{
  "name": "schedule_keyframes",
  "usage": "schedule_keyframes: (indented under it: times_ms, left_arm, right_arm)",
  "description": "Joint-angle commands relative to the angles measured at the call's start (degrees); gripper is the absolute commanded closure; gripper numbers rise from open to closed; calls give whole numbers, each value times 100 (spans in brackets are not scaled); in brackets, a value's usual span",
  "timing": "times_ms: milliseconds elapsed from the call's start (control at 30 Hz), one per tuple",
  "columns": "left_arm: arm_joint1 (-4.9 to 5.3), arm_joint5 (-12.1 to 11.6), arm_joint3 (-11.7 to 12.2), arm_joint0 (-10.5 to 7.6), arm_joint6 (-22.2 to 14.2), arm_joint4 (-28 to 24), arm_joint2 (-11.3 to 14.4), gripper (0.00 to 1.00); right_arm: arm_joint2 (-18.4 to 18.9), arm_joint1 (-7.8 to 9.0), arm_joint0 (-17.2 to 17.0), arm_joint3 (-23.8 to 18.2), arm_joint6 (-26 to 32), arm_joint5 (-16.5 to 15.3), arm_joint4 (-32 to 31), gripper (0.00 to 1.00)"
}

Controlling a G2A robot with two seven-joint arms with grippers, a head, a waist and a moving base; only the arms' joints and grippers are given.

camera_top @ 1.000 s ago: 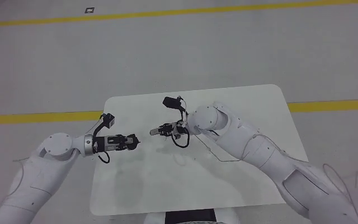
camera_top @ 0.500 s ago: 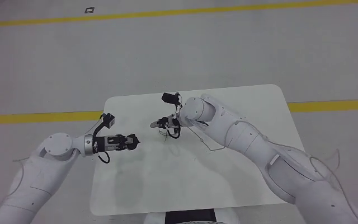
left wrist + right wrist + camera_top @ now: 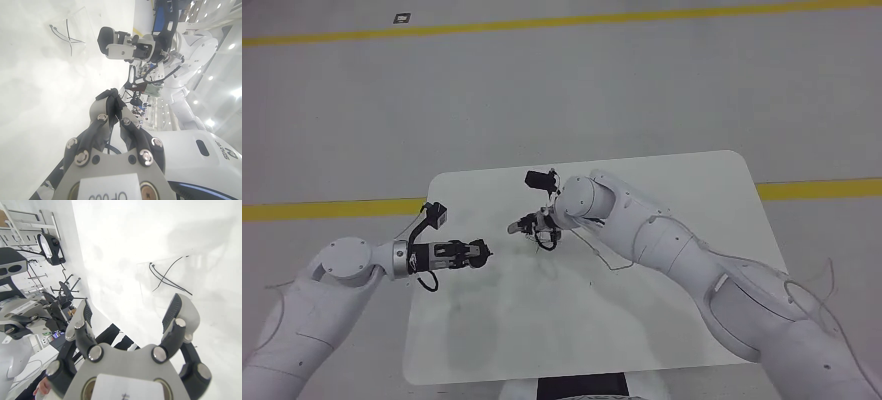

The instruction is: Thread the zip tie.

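Over the white desk (image 3: 502, 330) your left claw (image 3: 112, 97) clamps a thin black zip tie (image 3: 111, 130), likely light and springy; take its tip with the spread right claw (image 3: 132, 306).

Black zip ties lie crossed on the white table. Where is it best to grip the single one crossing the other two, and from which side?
Take the single thin black plastic zip tie by its free stretch, away from the crossing with the other two black ties. Come down from above, open right claw across the strap: it lies flat, so the sides probably offer no edge.
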Motion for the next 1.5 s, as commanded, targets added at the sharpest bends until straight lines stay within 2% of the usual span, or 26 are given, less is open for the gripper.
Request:
schedule_keyframes:
  times_ms: [0,167,433,533,767,833,867,900,1200,1467]
  left_arm:
    - [0,0,0,0,0,0,0,100]
    - [0,0,0,0,0,0,0,100]
    - [0,0,0,0,0,0,0,100]
    - [0,0,0,0,0,0,0,100]
    - [0,0,0,0,0,0,0,100]
    - [0,0,0,0,0,0,0,100]
    - [0,0,0,0,0,0,0,100]
    - [0,0,0,0,0,0,0,100]
    - [0,0,0,0,0,0,0,100]
    - [0,0,0,0,0,0,0,100]
  right_arm:
    - [-52,-113,31,174,38,0,59,0]
    - [-232,-439,211,751,-24,0,-4,0]
    - [-232,-439,211,751,-24,0,-4,0]
    - [-253,-449,141,718,-158,0,-207,0]
    - [-281,-637,191,1008,-94,0,-412,0]
    - [-300,-705,209,1097,-76,0,-467,24]
    - [-303,-751,221,1171,-69,0,-488,44]
    - [-303,-786,229,1224,-71,0,-502,53]
    - [-333,-1131,327,1778,30,0,-721,70]
    - [-334,-1399,363,2238,63,0,-939,76]
